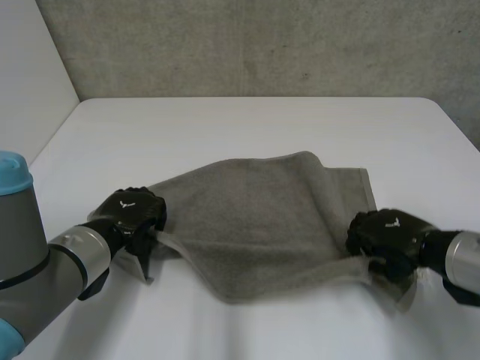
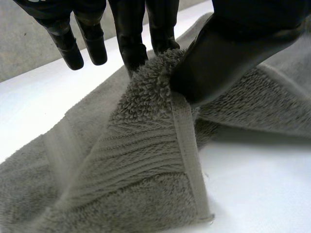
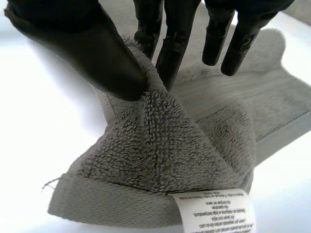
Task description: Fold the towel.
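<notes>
A grey towel (image 1: 255, 225) lies rumpled across the near middle of the white table (image 1: 247, 127). My left hand (image 1: 129, 214) holds its near left corner. In the left wrist view the thumb (image 2: 228, 58) pinches the towel (image 2: 146, 165) against the fingers (image 2: 131, 39). My right hand (image 1: 386, 236) holds the near right corner. There the thumb (image 3: 92, 53) presses the towel (image 3: 165, 145) against the fingers (image 3: 172, 43), and a white care label (image 3: 216, 211) hangs from that corner. Both corners are lifted a little off the table.
A grey wall (image 1: 262, 45) stands behind the table's far edge. White table surface lies beyond the towel and in front of it.
</notes>
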`<state>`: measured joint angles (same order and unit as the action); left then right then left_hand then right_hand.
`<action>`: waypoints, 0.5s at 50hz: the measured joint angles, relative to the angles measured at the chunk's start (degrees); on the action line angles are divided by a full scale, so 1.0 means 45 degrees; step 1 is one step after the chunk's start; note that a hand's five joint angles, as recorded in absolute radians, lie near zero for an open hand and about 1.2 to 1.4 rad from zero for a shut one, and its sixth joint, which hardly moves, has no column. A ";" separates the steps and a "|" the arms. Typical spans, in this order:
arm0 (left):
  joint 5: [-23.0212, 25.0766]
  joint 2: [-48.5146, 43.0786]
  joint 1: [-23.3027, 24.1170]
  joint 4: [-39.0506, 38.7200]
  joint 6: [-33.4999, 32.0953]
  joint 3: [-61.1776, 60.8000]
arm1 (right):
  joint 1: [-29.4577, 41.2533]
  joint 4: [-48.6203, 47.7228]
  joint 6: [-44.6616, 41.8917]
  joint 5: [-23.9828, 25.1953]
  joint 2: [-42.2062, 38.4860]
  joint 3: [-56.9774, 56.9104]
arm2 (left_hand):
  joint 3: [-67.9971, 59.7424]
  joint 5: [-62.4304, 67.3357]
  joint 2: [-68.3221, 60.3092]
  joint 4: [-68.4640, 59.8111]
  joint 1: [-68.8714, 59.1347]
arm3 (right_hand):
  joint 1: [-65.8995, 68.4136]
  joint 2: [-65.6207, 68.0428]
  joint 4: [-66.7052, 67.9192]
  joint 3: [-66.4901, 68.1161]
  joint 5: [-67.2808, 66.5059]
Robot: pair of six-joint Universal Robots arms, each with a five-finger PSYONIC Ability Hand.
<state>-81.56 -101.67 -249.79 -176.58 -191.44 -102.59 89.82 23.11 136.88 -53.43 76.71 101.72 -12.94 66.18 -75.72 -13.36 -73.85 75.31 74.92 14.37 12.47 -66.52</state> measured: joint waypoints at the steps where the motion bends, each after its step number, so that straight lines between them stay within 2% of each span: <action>1: 0.0008 -0.0120 -0.0053 -0.0017 -0.0228 0.0124 | 0.0028 -0.0080 0.0088 -0.0006 -0.0175 -0.0369 | 0.0000 0.0000 -0.0001 0.0000 0.0000 | 0.0000 0.0000 0.0000 0.0000 0.0000; 7: -0.0043 -0.1195 -0.0306 -0.0390 -0.1122 0.2017 | 0.0713 -0.1128 0.1732 -0.0464 -0.1071 -0.3142 | 0.0000 0.0000 -0.0001 0.0000 -0.0001 | 0.0001 0.0001 0.0000 0.0000 0.0000; 15: -0.0140 -0.2729 -0.0310 -0.1126 -0.1250 0.7230 | 0.2061 -0.2842 0.4675 -0.2571 -0.1643 -0.8231 | 0.0000 0.0000 -0.0010 0.0000 -0.0005 | 0.0002 0.0001 0.0000 0.0000 0.0000; 20: -0.0080 -0.2403 -0.0182 -0.2557 -0.1057 0.9852 | 0.2506 -0.4986 0.7049 -0.3770 -0.0800 -1.0576 | 0.0000 0.0000 -0.0013 0.0000 -0.0005 | 0.0002 0.0003 0.0000 0.0000 -0.0001; 25: 0.0053 -0.0946 -0.0414 -0.5105 -0.0813 0.9146 | 0.2509 -0.5780 0.7946 -0.3699 -0.0204 -1.0263 | 0.0000 0.0000 -0.0015 0.0000 -0.0006 | 0.0002 0.0006 0.0000 0.0000 -0.0031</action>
<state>-81.32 -105.93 -251.65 -199.55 -195.09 -61.43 101.11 -2.90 172.64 -70.07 75.79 55.54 -12.94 66.18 -75.79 -13.36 -73.88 75.32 74.95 14.37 12.47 -66.66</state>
